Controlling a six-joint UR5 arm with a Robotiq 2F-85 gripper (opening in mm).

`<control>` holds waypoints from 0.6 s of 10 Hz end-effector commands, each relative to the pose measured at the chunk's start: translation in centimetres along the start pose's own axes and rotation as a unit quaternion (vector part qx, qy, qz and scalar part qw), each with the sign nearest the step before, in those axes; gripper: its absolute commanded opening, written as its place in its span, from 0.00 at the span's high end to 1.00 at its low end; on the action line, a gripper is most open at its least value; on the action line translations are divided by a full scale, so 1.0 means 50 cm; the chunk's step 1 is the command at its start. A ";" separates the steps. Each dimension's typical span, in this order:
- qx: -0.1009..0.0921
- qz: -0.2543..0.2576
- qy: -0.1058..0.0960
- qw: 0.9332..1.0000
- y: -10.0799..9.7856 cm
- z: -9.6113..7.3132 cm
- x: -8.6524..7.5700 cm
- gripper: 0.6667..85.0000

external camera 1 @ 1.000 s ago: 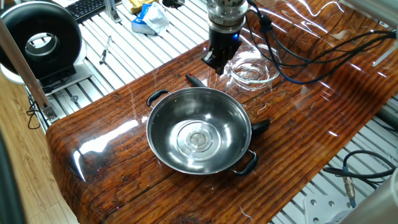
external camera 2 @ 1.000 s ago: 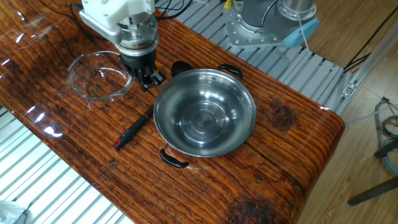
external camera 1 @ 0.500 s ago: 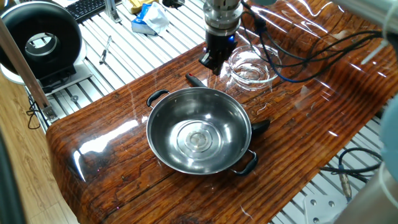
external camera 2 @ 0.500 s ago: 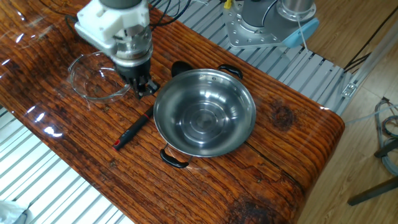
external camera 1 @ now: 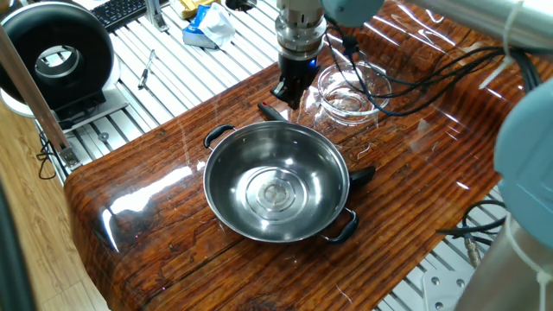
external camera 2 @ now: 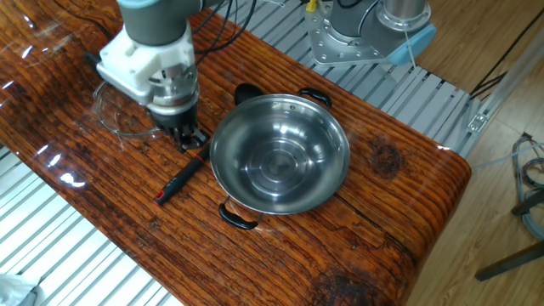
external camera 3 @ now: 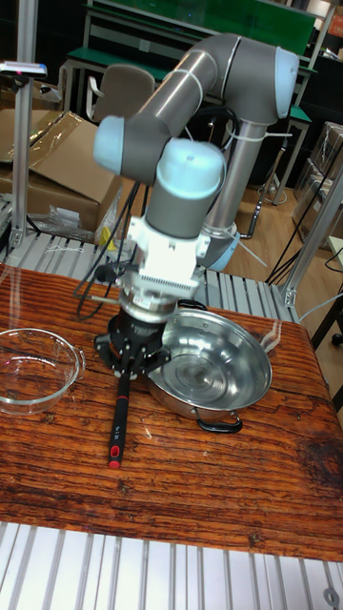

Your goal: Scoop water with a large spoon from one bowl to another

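**One arm poised over the ladle handle**

We see the steel bowl (external camera 2: 280, 164) mid-table, the glass bowl (external camera 3: 32, 370) well apart from it. The black ladle (external camera 2: 180, 180) lies flat, its scoop tucked behind the steel bowl. Our gripper (external camera 2: 187, 139) hangs over the handle, fingers spread, nothing grasped.

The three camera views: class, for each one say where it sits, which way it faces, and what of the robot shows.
One fixed view: high, beyond the steel bowl, showing wrist and claw.
The other fixed view: high, opposite side, toward the base; glass bowl left.
Tall fixed view: low, front-on, showing the whole arm.
All share the ladle and steel bowl.
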State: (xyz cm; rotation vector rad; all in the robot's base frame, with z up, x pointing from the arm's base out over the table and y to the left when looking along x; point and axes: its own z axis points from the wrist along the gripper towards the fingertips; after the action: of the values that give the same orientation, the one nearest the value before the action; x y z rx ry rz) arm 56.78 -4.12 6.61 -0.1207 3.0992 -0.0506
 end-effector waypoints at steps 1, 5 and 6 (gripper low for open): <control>-0.035 0.012 -0.001 0.999 0.034 0.031 -0.017 0.65; -0.014 0.015 -0.005 1.000 0.008 0.055 -0.021 0.70; -0.012 0.026 -0.004 1.000 0.007 0.054 -0.020 0.85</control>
State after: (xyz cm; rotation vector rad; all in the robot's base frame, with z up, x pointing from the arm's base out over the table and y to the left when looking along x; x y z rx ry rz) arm 57.68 -3.65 4.32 -0.0880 3.0959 -0.0131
